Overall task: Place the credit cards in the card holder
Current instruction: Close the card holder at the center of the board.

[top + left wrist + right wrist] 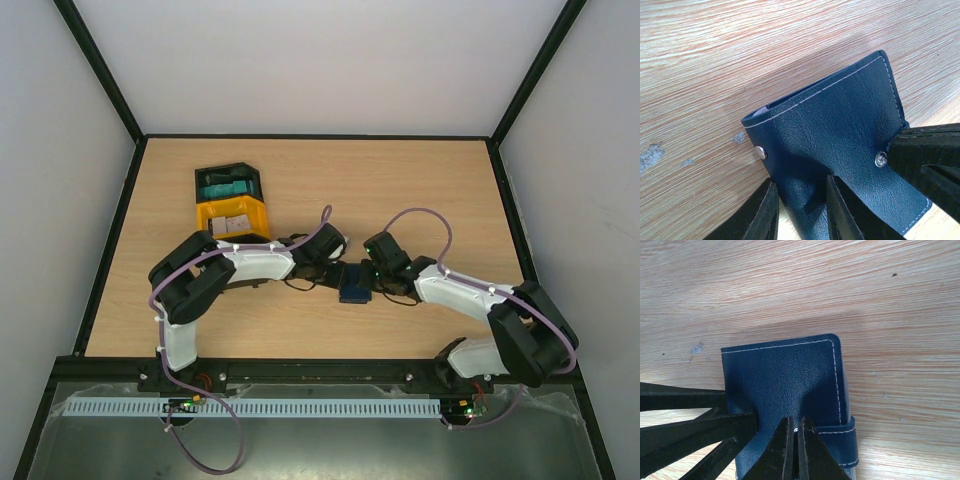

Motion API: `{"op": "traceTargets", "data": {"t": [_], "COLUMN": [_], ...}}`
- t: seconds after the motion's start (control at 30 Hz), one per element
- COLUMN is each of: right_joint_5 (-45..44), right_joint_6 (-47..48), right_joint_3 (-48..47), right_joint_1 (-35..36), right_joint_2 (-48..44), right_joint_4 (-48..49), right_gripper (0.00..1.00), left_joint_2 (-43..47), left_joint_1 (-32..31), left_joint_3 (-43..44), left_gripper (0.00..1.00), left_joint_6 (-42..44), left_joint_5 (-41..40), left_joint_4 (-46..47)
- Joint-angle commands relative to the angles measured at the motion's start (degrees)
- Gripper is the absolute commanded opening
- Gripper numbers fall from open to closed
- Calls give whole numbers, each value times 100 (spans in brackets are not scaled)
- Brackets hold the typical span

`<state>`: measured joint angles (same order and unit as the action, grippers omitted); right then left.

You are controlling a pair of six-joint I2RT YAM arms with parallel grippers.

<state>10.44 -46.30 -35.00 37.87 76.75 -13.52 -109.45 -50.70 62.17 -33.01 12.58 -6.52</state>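
We judge the task barely begun. The dark navy folding leather card holder [352,284] lies closed on the pale wooden table [440,190] at the middle of the top view. Whitish credit cards [232,225] sit in the yellow plastic tray [210,215] toward the upper left, just below a black plastic tray [250,170]. Opening the holder and moving the cards are both left to do.

The left gripper [801,215] has its fingers a little apart, not yet clamped, around the holder's lower-left edge. The right gripper [795,450] is pinched together, its tips on the cover beside the clasp tab [842,440].

Only the top view shows the trays. Only the left wrist view shows two metal snap studs [760,152] and a pale sliver at the holder's mouth; whether that is a card or the lining, we cannot tell.
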Motion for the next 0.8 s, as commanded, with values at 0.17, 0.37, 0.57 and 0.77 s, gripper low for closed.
{"op": "traceTargets", "data": {"t": [0.17,0.37,0.57,0.77], "right_joint_5": [149,-148,-278,-236], "right_joint_6": [-101,-231,-292,-264], "right_joint_3": [250,243,287,278], "right_joint_1": [39,45,41,84], "right_joint_2": [164,129,-64,121], "right_joint_4": [521,562,604,619], "right_gripper": [2,2,2,2], "left_joint_2": [-481,-493,-505,-524], "left_joint_1": [121,119,114,117], "left_joint_3": [-435,-453,-454,-441], "left_gripper": [25,24,24,23], "left_joint_6": [22,18,16,22], "left_joint_5": [-477,-440,-423,-414], "left_joint_4": [-998,-983,-974,-974]}}
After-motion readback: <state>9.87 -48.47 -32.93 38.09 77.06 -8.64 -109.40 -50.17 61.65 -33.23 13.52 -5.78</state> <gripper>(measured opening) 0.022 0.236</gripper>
